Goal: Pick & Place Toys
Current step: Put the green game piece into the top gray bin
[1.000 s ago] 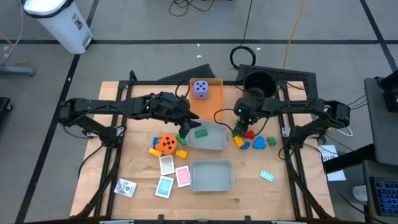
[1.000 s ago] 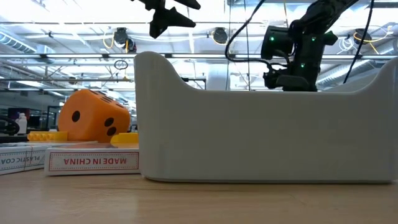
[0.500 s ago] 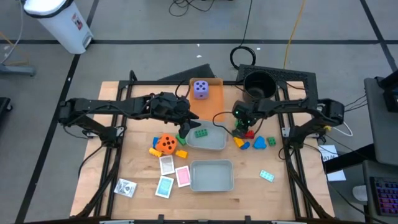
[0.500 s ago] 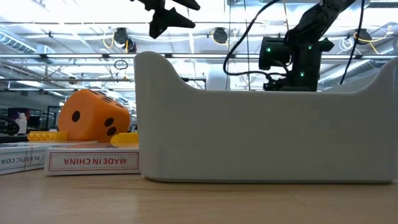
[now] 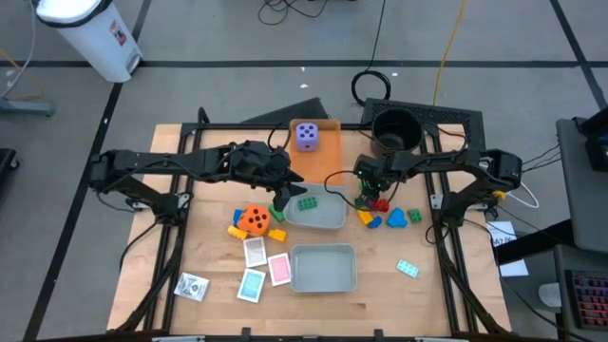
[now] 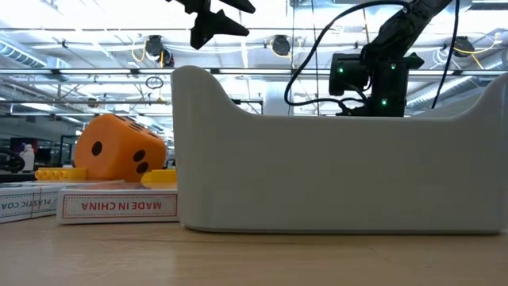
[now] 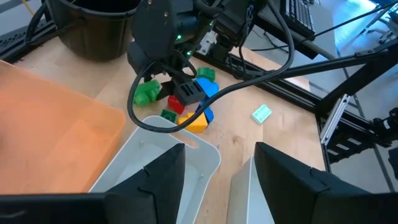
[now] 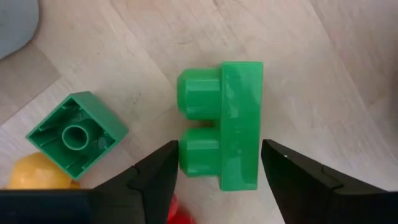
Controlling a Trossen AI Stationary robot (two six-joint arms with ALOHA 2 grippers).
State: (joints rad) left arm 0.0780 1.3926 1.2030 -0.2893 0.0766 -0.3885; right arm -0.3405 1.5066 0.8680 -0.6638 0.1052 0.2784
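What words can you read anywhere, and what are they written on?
"MADE IN CHINA": printed upside down on the edge of the white card box lying by the orange die.
"PLASTIC CO...": cut off, on the next card box.
Paper at the table's right edge: too small to read.

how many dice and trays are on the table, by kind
dice: 2 (purple die, orange die)
grey trays: 2 (grey tray with a green brick, other grey tray)
orange tray: 1
total: 5
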